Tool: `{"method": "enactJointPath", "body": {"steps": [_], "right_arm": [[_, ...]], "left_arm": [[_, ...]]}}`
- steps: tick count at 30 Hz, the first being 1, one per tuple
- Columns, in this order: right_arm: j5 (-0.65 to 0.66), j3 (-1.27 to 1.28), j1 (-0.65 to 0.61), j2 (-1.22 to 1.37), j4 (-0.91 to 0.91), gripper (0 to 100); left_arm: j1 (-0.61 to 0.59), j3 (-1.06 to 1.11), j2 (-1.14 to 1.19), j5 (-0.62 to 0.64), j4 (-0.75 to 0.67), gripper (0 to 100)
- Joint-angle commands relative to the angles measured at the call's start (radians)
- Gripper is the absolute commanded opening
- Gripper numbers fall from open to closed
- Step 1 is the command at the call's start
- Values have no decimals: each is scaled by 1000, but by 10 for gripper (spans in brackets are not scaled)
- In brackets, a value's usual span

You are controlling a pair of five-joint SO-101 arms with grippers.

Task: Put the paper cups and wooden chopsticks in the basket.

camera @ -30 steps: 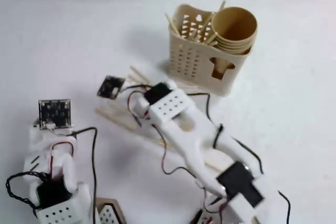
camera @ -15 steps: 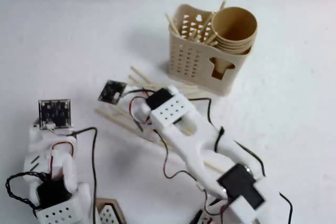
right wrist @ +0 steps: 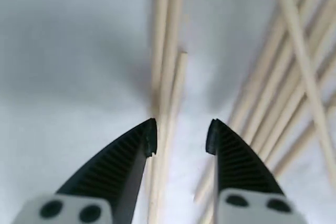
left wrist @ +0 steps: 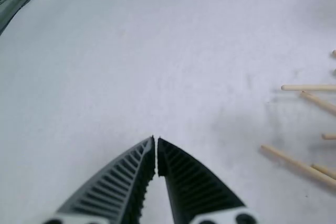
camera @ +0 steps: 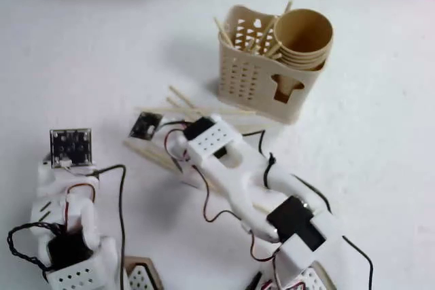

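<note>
A cream basket (camera: 262, 76) stands at the back of the table. It holds stacked paper cups (camera: 304, 35) and several wooden chopsticks (camera: 234, 35). More chopsticks (camera: 187, 105) lie loose on the white table in front of it. The right arm (camera: 214, 142) hangs over that pile. Its gripper (right wrist: 181, 136) is open just above the table, with a few chopsticks (right wrist: 167, 72) lined up between the fingers and others (right wrist: 286, 90) beside them. The left arm (camera: 68, 195) sits at the near left. Its gripper (left wrist: 156, 144) is shut on nothing, and chopstick ends (left wrist: 307, 87) lie off to its side.
The white table (camera: 88, 52) is bare at the left and far left. Black and red cables (camera: 122, 188) trail from both arms near the front edge. The dark table edge runs along the back.
The right arm has moved forward a little, away from the near side and settled lower over the loose chopsticks. The left arm has kept still.
</note>
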Motion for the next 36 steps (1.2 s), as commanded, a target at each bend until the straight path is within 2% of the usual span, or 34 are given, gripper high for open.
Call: {"method": "enactJointPath", "body": {"steps": [1, 11, 16, 21, 36], "right_arm": [[-2, 6, -41, -8, -7, 188], [8, -2, -51, 114, -53, 190], [26, -60, -54, 191, 1, 11], [74, -77, -45, 208, 47, 19], [74, -75, 58, -191, 142, 17]], "left_arm": [[-5, -5, -10, 9, -25, 30], [-5, -5, -10, 8, -25, 30], [-5, -5, -10, 8, -25, 30], [-5, -5, -10, 6, -25, 30], [-5, -3, -10, 6, -25, 30]]}}
